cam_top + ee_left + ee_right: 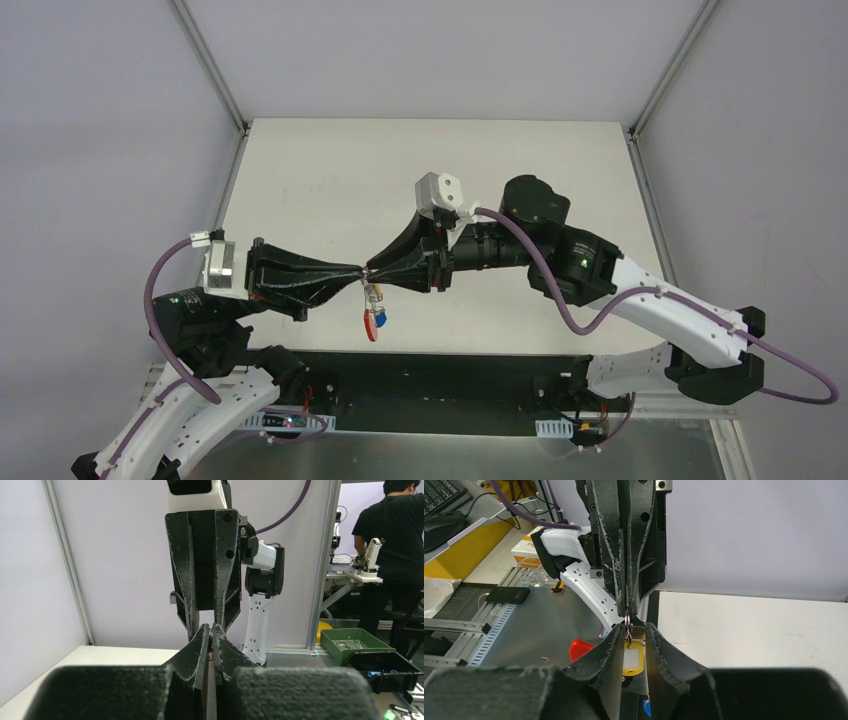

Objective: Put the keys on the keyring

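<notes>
My left gripper and right gripper meet tip to tip above the white table. The left gripper is shut on the thin silver ring of the keyring. The right gripper is open, its fingertips on either side of the ring, which lies against one finger. The yellow tag hangs just under the ring, also in the top view. The red strap and blue tag dangle below. Where the left fingers pinch the ring is seen in the right wrist view.
The black base rail runs along the table's near edge under the hanging keyring. Metal frame posts stand at the back corners. A green bin and a person are off to the side, beyond the table.
</notes>
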`<state>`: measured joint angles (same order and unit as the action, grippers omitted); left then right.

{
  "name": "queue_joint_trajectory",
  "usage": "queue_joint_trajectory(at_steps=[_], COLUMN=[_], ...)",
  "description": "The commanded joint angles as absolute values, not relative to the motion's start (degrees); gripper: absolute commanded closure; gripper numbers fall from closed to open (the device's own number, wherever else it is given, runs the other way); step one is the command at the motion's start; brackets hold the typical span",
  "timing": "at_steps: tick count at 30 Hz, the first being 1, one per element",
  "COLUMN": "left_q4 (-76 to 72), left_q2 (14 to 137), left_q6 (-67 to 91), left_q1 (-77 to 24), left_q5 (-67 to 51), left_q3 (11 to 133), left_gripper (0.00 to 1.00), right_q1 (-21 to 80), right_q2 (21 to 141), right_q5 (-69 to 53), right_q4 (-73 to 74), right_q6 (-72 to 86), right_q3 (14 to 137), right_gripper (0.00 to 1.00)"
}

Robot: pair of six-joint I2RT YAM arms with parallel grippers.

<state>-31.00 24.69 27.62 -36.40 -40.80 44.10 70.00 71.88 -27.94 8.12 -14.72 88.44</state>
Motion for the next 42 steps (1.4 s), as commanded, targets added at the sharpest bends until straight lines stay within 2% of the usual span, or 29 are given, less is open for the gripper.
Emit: queue_joint_trajectory(at_steps=[1,7,8,9,10,15,20,24,29,31,35,42], left_q4=[-34.22,-34.19,-34.19,-34.19,-34.19,-32.96,-21.59,-9.93,7.71,10.28,10.34,12.25], left_q2=[23.84,23.66,23.58,23.54,23.48,23.38,24.84,26.71,33.15,36.26,39.3,42.31], left_q6=[26.93,26.44,26.41,26.35,26.34,26.13,26.34,27.32,28.72,30.4,33.92,36.84], left_q1=[-36.65,-36.65,-36.65,-36.65,-36.65,-36.65,-36.65,-36.64,-36.65,-36.66,-36.65,-36.65], left_q5=[-39.74,-39.62,-39.62,-39.56,-39.53,-39.46,-41.72,-44.47,-49.26,-52.6,-57.4,-62.44], left_q3=[45.63,45.62,45.62,45.6,45.66,46.34,51.9,57.45,68.91,71.19,71.09,68.6], left_gripper=[1.0,1.0,1.0,1.0,1.0,1.0,1.0,0.82,0.72,0.71,0.55,0.54], right_q1=[70.29,70.23,70.29,70.27,70.22,70.26,70.22,69.94,69.26,68.9,66.91,66.66], right_q2=[71.83,72.25,72.25,72.31,72.46,74.5,76.92,79.55,82.89,82.12,82.42,81.84], right_q5=[-29.85,-30.29,-30.25,-30.41,-30.45,-29.59,-28.52,-28.72,-31.3,-33.72,-40.22,-43.96], right_q4=[6.0,8.19,8.44,8.77,9.42,16.46,28.07,40.61,52.66,52.62,54.8,54.59], right_q6=[-13.63,-13.21,-13.19,-13.15,-13.18,-12.07,-12.02,-12.11,-11.4,-10.41,-7.78,-5.06], right_q3=[90.3,91.09,91.14,91.25,91.58,96.78,104.18,110.1,115.39,113.57,112.73,109.71], right_gripper=[0.77,0.86,0.9,0.99,1.0,1.0,1.0,1.0,1.0,1.0,1.0,1.0])
